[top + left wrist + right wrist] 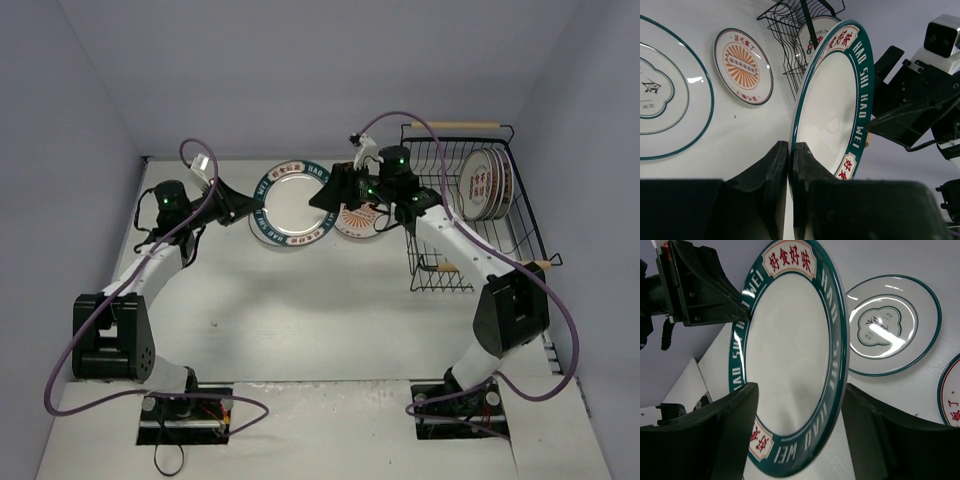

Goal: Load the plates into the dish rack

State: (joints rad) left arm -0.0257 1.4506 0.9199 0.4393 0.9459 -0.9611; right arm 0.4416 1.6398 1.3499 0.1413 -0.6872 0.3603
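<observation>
Rack (785, 22) shows behind held plate (832, 110) from left wrist, not right.

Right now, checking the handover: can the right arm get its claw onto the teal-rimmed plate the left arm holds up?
Probably yes: the right claw is open, its fingers seemingly either side of the teal-rimmed plate, opposite the left claw pinching it, nothing in between.

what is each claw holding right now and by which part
The left claw is shut on the rim of the teal-rimmed plate, holding it roughly flat. The right claw straddles the opposite rim with jaws open, gripping nothing yet.
</observation>
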